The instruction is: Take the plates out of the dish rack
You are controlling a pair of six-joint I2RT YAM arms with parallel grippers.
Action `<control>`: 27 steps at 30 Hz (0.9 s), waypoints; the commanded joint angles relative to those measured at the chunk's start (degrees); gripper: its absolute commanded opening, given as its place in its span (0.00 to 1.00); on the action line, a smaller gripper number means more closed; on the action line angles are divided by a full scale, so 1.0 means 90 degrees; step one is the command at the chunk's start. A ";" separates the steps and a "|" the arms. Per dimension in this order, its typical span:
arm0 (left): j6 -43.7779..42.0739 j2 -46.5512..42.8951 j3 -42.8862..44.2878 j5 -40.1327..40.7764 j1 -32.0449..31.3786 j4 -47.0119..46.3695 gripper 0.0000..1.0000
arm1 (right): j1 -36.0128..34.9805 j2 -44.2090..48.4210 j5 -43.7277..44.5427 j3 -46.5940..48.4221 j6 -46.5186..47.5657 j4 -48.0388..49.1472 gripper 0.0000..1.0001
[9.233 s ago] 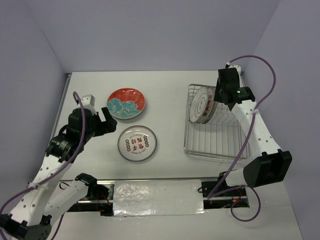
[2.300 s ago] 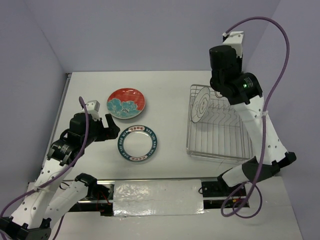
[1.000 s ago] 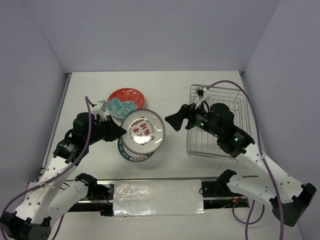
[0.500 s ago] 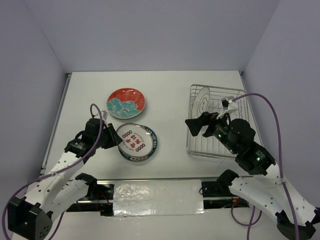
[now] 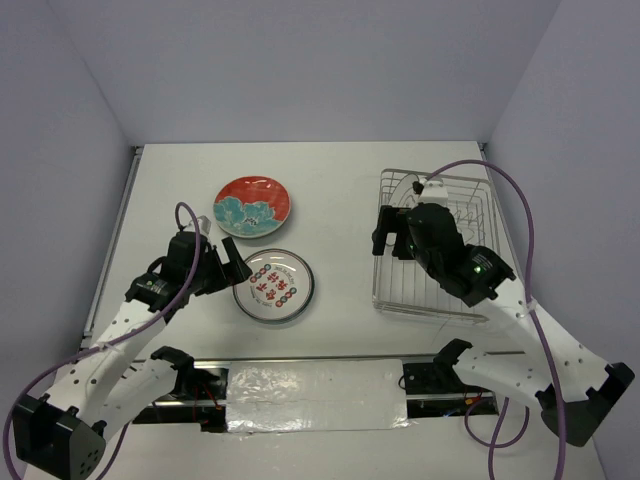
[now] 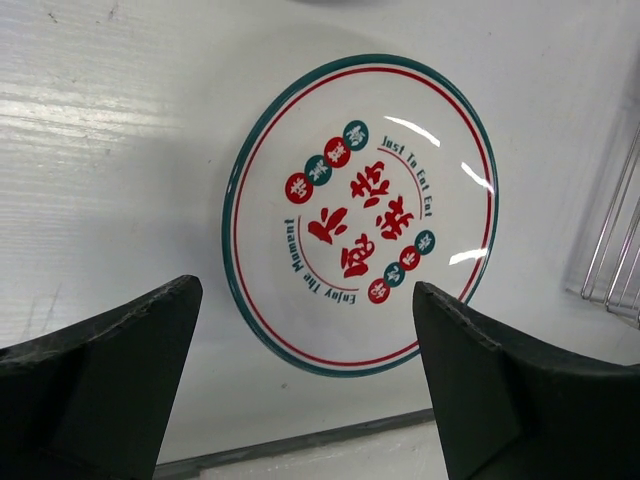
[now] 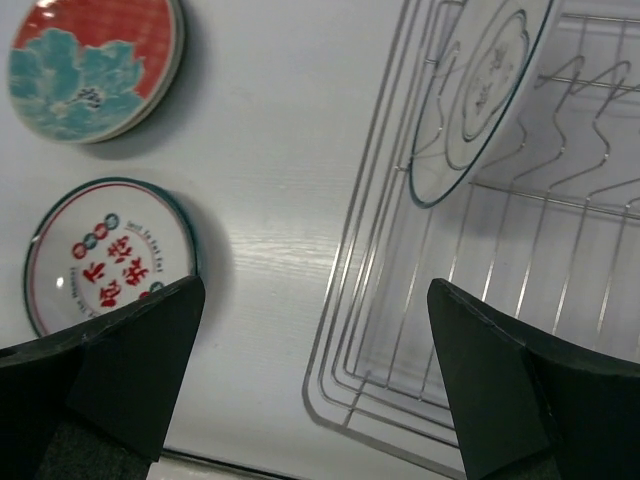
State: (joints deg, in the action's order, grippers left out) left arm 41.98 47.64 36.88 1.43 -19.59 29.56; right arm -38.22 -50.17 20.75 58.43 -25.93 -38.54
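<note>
Both grippers are spread wide and empty: the left gripper is just beside the white plate on the table, and the right gripper hangs over the edge of the rack, where the last plate stands upright in the far left corner. I think its thin rim may slip from the grip, or the gripper may catch the rack and drag it. The white plate reads "Just To Eat Eat" and "Enjoy The Moment"

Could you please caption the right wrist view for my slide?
Open right gripper by the dish rack, one plate standing in it, red plate and white plate on the table.
</note>
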 commanded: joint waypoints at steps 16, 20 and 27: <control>-0.1656 -0.0469 0.1458 -0.0179 0.0019 0.0807 1.00 | 0.1541 -0.3095 0.1824 0.2139 0.1114 -0.0180 0.68; -0.1607 -0.0625 0.1371 -0.0237 0.0019 0.0729 1.00 | 0.1571 -0.3955 0.2166 0.2559 0.1269 -0.0210 0.55; -0.1627 -0.0606 0.1351 -0.0266 -0.0010 0.0700 1.00 | 0.1522 -0.4835 0.2742 0.2863 0.0968 -0.0590 0.23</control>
State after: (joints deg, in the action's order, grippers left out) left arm 28.56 42.48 48.73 0.01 -19.59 37.67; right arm -24.38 -92.73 42.06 81.56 -15.49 -43.13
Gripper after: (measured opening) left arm 0.995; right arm 0.241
